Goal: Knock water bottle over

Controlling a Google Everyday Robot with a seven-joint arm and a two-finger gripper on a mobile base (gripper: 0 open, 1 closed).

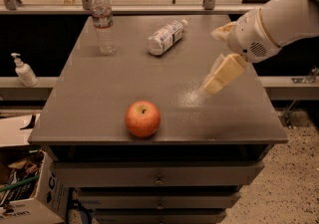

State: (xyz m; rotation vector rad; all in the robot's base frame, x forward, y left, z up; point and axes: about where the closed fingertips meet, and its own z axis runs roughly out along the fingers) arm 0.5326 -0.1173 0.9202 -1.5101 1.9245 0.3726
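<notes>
The water bottle [103, 23] is slim and clear with a white cap and a red-and-white label band. It stands upright at the far left corner of the grey table [99, 113]. My gripper [213, 86] hangs from the white arm over the right part of the table, pointing down and left, well above the surface. It is well to the right of the water bottle and nearer the front, and it holds nothing that I can see.
An opaque white bottle with blue print [165, 37] lies on its side at the far middle. A red apple [142, 118] sits near the front edge. A white pump dispenser [23, 70] stands on a ledge to the left. A cardboard box [25, 188] sits on the floor at lower left.
</notes>
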